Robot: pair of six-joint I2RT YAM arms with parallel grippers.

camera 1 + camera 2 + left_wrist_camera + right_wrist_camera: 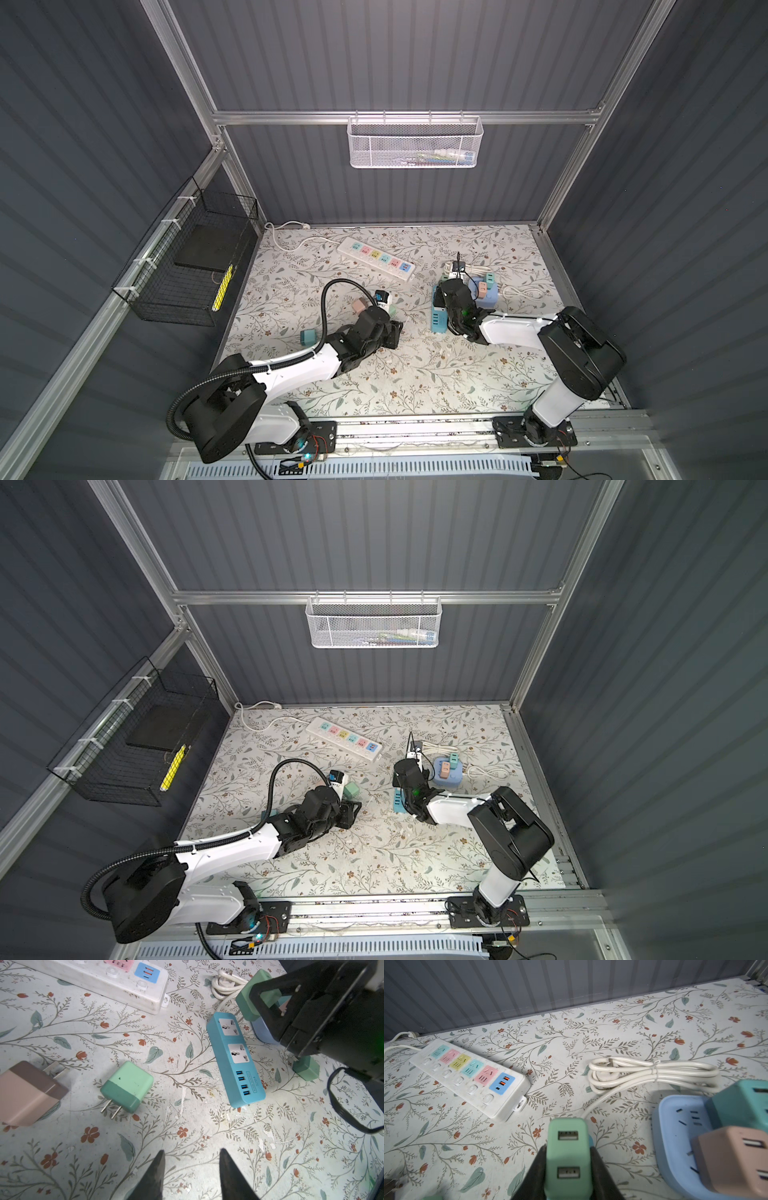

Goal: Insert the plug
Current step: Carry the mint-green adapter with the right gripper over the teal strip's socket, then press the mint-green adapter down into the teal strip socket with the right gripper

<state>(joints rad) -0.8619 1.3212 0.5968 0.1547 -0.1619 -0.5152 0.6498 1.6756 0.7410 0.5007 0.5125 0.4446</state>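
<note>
Right wrist view shows the right end effector [568, 1148] closed on the green plug [567, 1159], one finger on each flank, USB ports facing the camera and prongs hidden. In the left wrist view the plug hangs clear of the counter [187, 1126], just beyond the socket end of the teal power strip [234, 1059] and beside the pale blue socket block [264, 1030]. The left end effector [192, 1150] hovers low, jaws apart and empty. The step in hand looks like carrying the plug to a socket. Next, I judge, the prongs need lining up over a free socket, probably on the teal strip, then a straight push down.
</note>
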